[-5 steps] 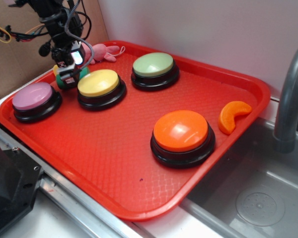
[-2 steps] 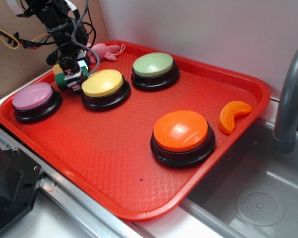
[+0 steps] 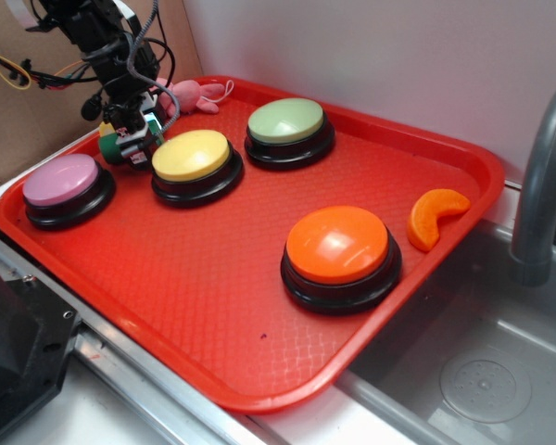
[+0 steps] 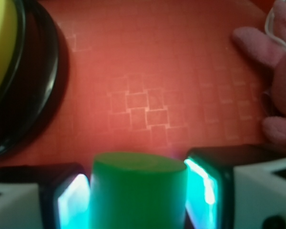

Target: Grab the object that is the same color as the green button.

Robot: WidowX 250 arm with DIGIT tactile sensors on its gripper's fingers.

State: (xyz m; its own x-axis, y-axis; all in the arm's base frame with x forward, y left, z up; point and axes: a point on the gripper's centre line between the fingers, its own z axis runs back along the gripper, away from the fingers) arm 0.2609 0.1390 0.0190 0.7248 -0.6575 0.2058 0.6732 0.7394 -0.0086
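The red tray (image 3: 259, 306) lies on the bench beside a sink, with four dome buttons on it. At its far left corner, the end effector (image 3: 130, 141) is now slightly lower than one second ago and is clenched on the green cylinder (image 4: 138, 193), which sits between the two pads. It matches the green button (image 3: 287, 122), so the grab seems done.

Black arm (image 3: 93, 32) draped in looping black cables, upper left; gripper (image 4: 138, 200) with black-and-white blocky fingers (image 4: 66, 200), inner pads glowing cyan.
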